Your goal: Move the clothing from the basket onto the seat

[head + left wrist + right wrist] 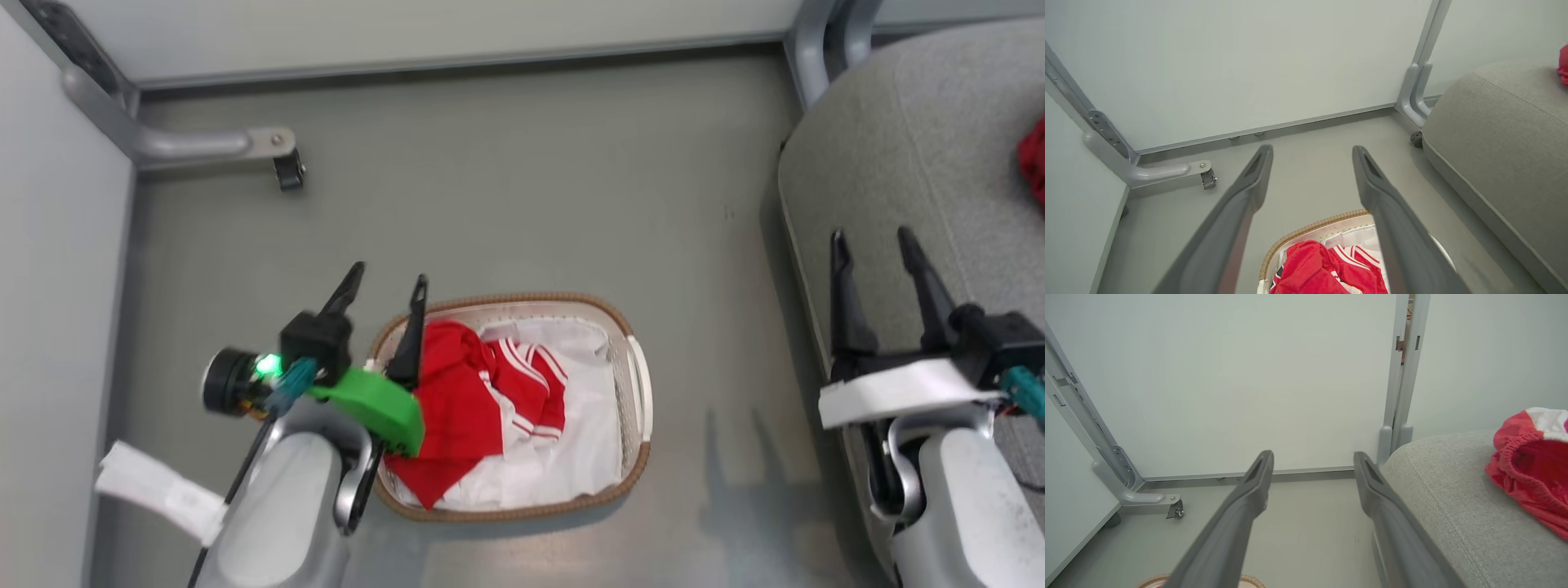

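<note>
- Clothing [457,392], red with white stripe trim, lies bunched in the left half of the basket [522,300], on a white lining [571,457].
- The left hand [389,276] hangs over the basket's left rim, its two dark fingers spread apart and holding nothing. Whether its right finger touches the clothing, I cannot tell.
- The right hand [870,237] is above the left edge of the seat [914,147], fingers likewise spread and empty.
- The basket stands on the grey floor [531,180], left of the seat and apart from it.
- Another red garment [1033,159], partly white, lies on the seat's right side.
</note>
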Controlling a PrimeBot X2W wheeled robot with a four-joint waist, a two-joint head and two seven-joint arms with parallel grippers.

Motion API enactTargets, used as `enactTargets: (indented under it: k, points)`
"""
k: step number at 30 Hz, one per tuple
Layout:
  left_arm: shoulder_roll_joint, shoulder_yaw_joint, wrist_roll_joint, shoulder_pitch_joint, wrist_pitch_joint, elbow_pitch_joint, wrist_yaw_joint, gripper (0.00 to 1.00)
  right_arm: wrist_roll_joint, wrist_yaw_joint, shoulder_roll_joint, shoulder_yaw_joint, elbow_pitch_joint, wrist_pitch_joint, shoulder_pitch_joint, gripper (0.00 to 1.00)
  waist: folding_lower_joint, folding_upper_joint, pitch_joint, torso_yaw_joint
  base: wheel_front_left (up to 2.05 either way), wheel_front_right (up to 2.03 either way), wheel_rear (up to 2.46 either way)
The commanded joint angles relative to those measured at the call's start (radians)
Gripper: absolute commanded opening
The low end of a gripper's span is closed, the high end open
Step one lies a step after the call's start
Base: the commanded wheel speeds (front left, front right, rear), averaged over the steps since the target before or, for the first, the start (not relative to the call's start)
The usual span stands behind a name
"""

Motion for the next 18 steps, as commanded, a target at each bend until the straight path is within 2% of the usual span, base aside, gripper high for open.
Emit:
enactTargets:
  k: [1,8,13,18]
  points:
    - [-0.002,-0.025,0.02,-0.053,0.007,0.029,-0.006,1.0,-0.006,-0.001,-0.004,-0.006,-0.014,-0.005,-0.037,1.0,0.0001,0.0,0.169,-0.048,0.0,0.0,0.0]
    - [-0.008,-0.143,0.078,-0.215,0.036,0.216,-0.018,1.0,0.016,-0.001,-0.003,0.021,-0.056,-0.005,-0.158,1.0,0.0001,0.0,0.35,-0.128,0.0,0.0,0.0]
    - [-0.013,-0.218,0.079,-0.295,0.055,0.354,-0.023,1.0,0.047,-0.001,-0.003,0.05,-0.083,-0.005,-0.214,1.0,0.0001,0.0,0.447,-0.184,0.0,0.0,0.0]
    - [-0.003,-0.252,0.064,-0.364,0.066,0.473,-0.025,1.0,0.089,-0.001,-0.003,0.072,-0.115,-0.005,-0.248,1.0,0.0001,0.0,0.532,-0.235,0.0,0.0,0.0]
